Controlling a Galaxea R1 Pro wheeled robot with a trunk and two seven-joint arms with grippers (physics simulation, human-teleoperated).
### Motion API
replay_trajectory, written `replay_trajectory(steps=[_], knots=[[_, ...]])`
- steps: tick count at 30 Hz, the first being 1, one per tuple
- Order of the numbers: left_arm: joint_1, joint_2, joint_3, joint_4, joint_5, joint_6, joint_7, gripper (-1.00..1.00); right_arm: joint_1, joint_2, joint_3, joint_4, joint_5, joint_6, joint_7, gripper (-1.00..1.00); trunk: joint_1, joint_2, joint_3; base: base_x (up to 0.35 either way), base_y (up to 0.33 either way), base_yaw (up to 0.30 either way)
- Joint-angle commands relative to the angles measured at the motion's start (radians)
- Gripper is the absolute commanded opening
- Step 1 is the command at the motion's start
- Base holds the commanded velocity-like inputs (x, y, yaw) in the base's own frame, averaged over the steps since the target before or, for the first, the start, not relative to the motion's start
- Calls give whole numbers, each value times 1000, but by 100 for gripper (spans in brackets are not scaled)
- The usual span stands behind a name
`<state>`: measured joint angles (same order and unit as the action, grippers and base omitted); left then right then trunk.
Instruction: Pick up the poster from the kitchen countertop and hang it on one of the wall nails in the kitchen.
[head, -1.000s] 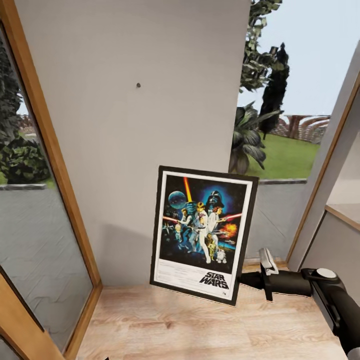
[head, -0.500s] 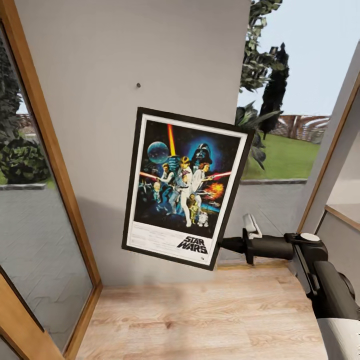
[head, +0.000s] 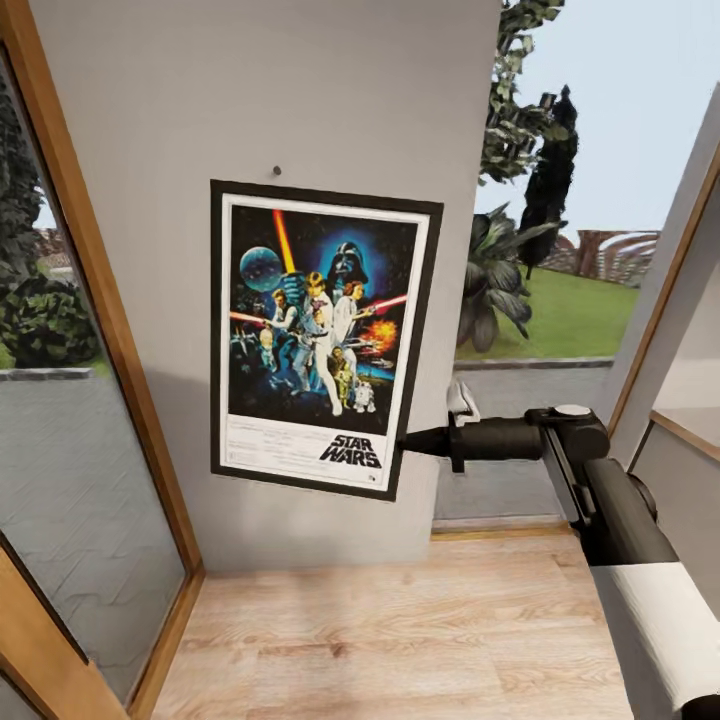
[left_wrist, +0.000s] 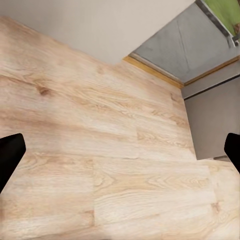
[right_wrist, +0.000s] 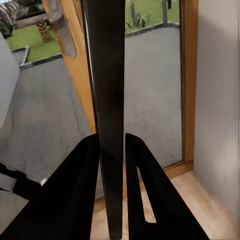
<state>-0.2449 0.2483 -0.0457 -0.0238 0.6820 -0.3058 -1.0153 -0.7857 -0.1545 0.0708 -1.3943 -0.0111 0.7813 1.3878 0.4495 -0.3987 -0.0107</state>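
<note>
Poster held up in front of the grey wall, just under a nail.

My right end effector (head: 405, 444) is clamped on the poster (head: 318, 335) at its lower right edge; the wall nail (head: 277, 170) sits just above the frame's top. My left end effector (left_wrist: 120, 150) hangs apart over the wooden floor (left_wrist: 100, 150).

light wood plank floor (head: 400, 640) runs to grey wall (head: 200, 120) w/ wood-framed glass beside.
</note>
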Motion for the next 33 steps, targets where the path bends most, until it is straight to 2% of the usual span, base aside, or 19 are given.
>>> replay_trajectory(steps=[1, 4, 6, 7, 16, 21, 33], knots=[[-1, 0, -5, 1, 4, -6, -2, 100, -17, 5, 4, 1, -2, 21, -8, -100, 1, -1, -1, 0, 0, 0], [-1, 0, -5, 1, 4, -6, -2, 100, -35, 10, 22, 2, -1, 36, -24, -100, 1, -1, -1, 0, 0, 0], [1, 0, -5, 1, 4, -6, -2, 100, -64, 14, 57, 2, -1, 82, -41, -100, 1, -1, -1, 0, 0, 0], [1, 0, -5, 1, 4, -6, -2, 100, -69, 14, 62, 2, -1, 89, -43, -100, 1, -1, -1, 0, 0, 0], [1, 0, -5, 1, 4, -6, -2, 100, -83, 15, 78, 0, 0, 102, -46, -100, 1, -1, -1, 0, 0, 0], [1, 0, -5, 1, 4, -7, -2, 100, -96, 20, 91, -1, 37, 104, -44, -100, 1, -1, -1, 0, 0, 0], [1, 0, -5, 1, 4, -7, -2, 100, -102, 23, 93, -2, 43, 105, -44, -100, 1, -1, -1, 0, 0, 0]])
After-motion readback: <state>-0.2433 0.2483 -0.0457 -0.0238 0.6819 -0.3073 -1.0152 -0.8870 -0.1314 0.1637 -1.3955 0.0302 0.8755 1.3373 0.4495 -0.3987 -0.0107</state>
